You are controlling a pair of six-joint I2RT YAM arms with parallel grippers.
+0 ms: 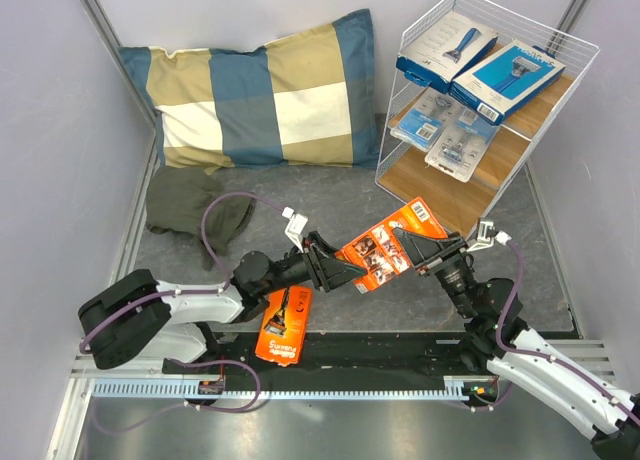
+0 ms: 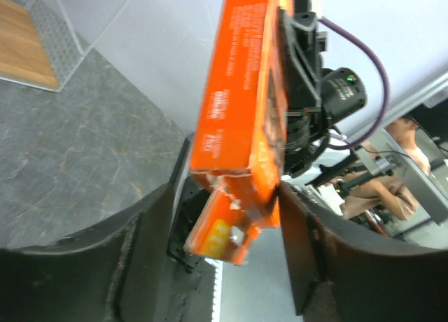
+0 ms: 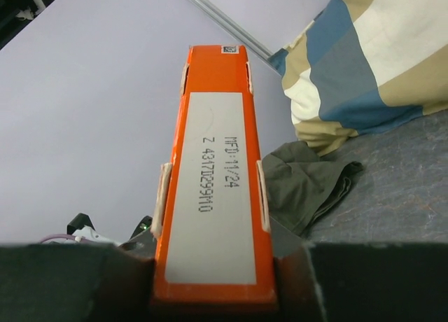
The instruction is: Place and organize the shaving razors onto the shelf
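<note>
An orange razor pack (image 1: 385,245) hangs in mid-air between both arms. My right gripper (image 1: 415,248) is shut on its right end; in the right wrist view the pack's edge (image 3: 213,196) is clamped between the jaws (image 3: 213,273). My left gripper (image 1: 335,263) straddles the pack's left end (image 2: 238,91), open, one finger (image 2: 297,238) touching it and a gap on the other side. A second orange pack (image 1: 285,325) lies on the table below. The shelf (image 1: 440,185) at the back right holds two blue boxes (image 1: 447,48) (image 1: 507,77) and two blister packs (image 1: 420,117) (image 1: 462,140).
A blue-and-tan checked pillow (image 1: 265,90) leans at the back left, with a crumpled green cloth (image 1: 190,202) in front of it. Grey walls close in both sides. A toothed rail (image 1: 330,385) runs along the near edge.
</note>
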